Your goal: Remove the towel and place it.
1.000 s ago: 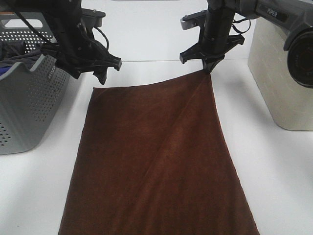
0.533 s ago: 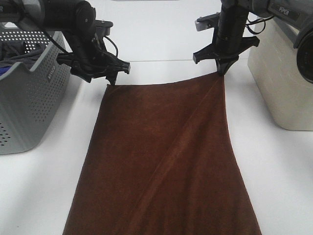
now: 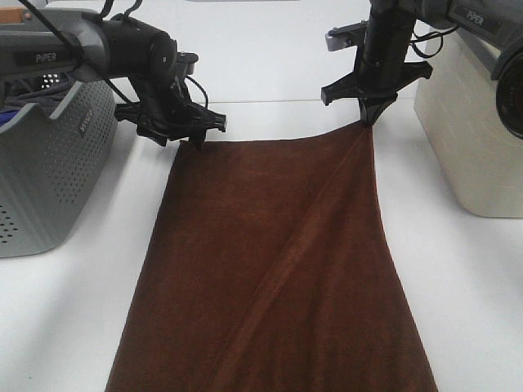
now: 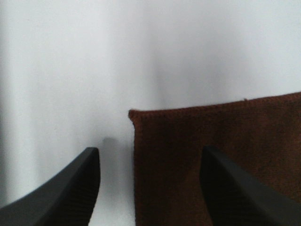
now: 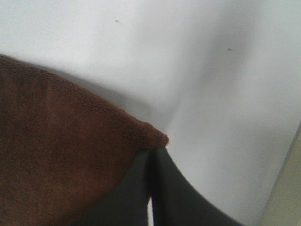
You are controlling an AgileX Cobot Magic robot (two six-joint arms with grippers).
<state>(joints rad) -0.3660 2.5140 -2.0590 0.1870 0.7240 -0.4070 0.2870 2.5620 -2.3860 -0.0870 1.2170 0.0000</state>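
While the towel [image 3: 270,269] lies spread on the table [image 3: 65,327], the right gripper [image 3: 365,121] pinches its far right corner slightly raised, and the left gripper [image 3: 196,141], jaws spread, straddles the far left corner, apparently to match that hold.

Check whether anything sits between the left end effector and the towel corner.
Nothing visible does. The towel corner lies between the open left end effector's fingers, only bare table beside it. The right end effector is shut on the other corner.
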